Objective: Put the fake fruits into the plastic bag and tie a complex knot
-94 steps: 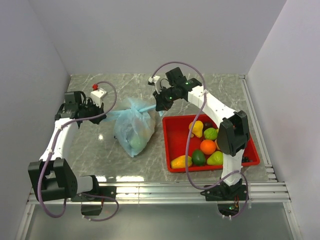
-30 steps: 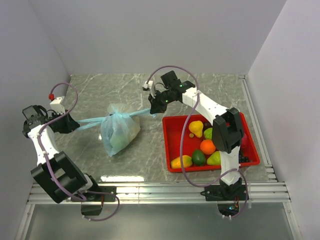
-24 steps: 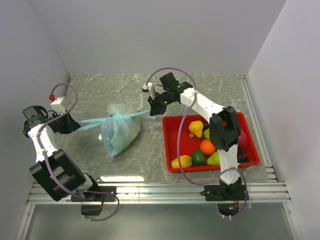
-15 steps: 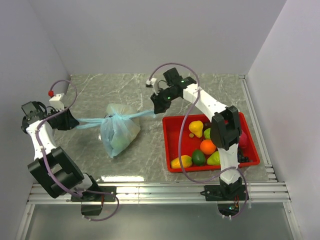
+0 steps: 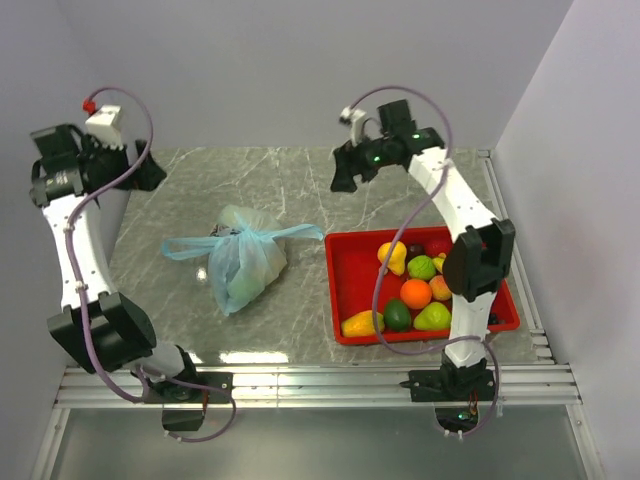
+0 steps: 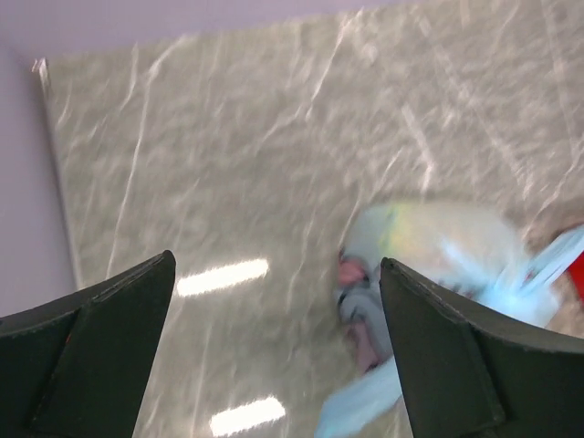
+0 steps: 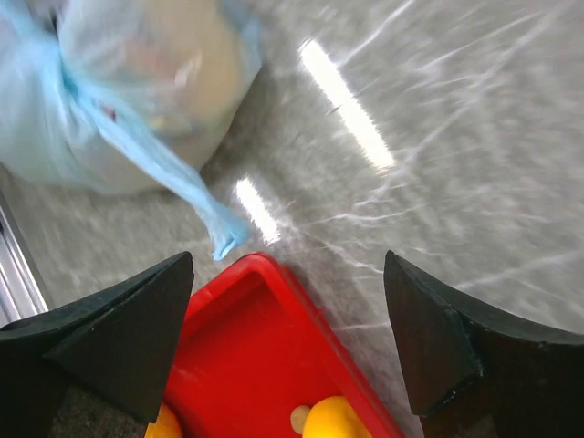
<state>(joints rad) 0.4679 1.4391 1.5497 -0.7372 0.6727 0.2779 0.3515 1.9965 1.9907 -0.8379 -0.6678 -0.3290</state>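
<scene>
The light-blue plastic bag (image 5: 245,268) lies on the marble table with fruits inside it. The knot (image 5: 240,238) closes its top, and two slack blue ends (image 5: 182,247) spread out sideways. More fake fruits (image 5: 415,293) lie in the red tray (image 5: 350,260). My left gripper (image 5: 148,170) hangs open high above the table's far left, with nothing between its fingers (image 6: 100,338). It looks down on the blurred bag (image 6: 438,242). My right gripper (image 5: 340,178) is open and empty too, over the tray's corner (image 7: 237,338), with the bag (image 7: 128,82) and one blue end (image 7: 187,187) below.
The red tray holds a yellow pear (image 5: 393,257), a lime (image 5: 422,267), a mango (image 5: 362,323) and other pieces. Grey walls close in on the left, back and right. A metal rail (image 5: 320,380) runs along the near edge.
Both grippers opened and let go of the bag's blue ends, then rose up and back. The ends, stretched taut before, now lie slack on the table.
</scene>
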